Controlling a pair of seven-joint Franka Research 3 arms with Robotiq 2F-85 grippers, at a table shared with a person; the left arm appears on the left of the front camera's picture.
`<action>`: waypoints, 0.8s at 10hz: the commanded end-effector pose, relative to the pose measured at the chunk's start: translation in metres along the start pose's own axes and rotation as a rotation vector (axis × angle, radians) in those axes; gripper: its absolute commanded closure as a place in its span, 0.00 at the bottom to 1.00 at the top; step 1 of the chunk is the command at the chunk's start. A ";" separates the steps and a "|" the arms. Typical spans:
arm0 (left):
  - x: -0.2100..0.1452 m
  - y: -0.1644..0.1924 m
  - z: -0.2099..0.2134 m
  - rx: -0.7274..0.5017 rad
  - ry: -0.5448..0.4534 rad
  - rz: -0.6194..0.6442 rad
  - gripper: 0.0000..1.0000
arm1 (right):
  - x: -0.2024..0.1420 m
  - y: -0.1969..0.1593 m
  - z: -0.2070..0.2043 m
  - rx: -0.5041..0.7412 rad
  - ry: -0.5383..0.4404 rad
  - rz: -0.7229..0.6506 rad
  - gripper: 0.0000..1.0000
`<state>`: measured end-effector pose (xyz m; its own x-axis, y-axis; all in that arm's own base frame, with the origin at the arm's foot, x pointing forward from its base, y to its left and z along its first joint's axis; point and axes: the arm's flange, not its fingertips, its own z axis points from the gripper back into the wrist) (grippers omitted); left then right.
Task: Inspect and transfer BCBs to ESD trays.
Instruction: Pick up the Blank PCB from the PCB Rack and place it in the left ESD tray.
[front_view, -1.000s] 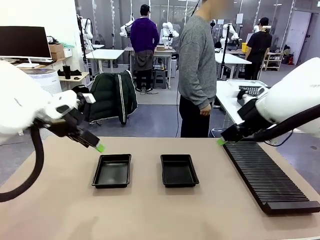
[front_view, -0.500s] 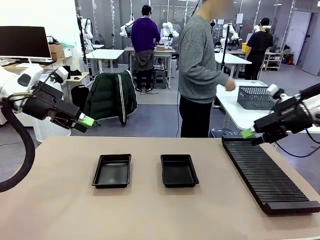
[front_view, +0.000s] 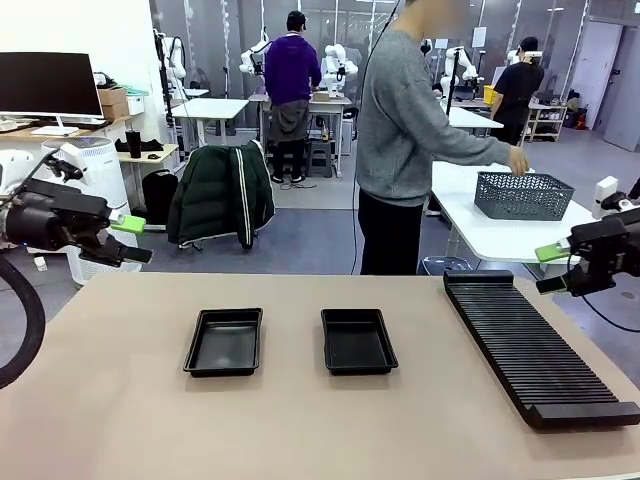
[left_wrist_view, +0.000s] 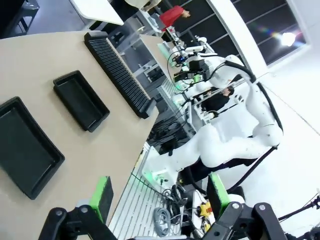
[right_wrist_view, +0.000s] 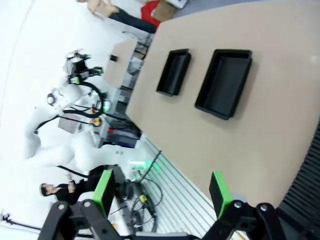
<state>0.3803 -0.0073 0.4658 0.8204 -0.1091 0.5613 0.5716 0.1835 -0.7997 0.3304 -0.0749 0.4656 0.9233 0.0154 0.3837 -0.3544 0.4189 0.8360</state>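
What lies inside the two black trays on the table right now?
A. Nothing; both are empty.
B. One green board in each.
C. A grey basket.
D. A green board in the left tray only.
A: the left tray and the right tray show only bare black floors.

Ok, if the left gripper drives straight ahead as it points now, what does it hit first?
Nothing near, it seems: the left gripper aims past the table edge, trays off to one side. Farther on lies cabling at the right arm's foot; depth is unclear.
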 end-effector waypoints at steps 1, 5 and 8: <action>0.003 0.002 0.007 -0.031 -0.006 0.018 0.00 | 0.014 -0.023 0.014 0.121 0.005 -0.015 0.00; -0.006 0.020 0.027 -0.159 -0.102 0.081 0.00 | 0.024 -0.047 0.029 0.179 -0.045 -0.117 0.00; -0.010 0.015 0.028 -0.118 -0.067 0.092 0.00 | 0.016 -0.046 0.028 0.175 -0.035 -0.108 0.00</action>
<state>0.3816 0.0238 0.4513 0.8754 -0.0225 0.4828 0.4832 0.0620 -0.8733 0.3628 -0.1222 0.4420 0.9578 -0.0620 0.2807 -0.2553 0.2651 0.9298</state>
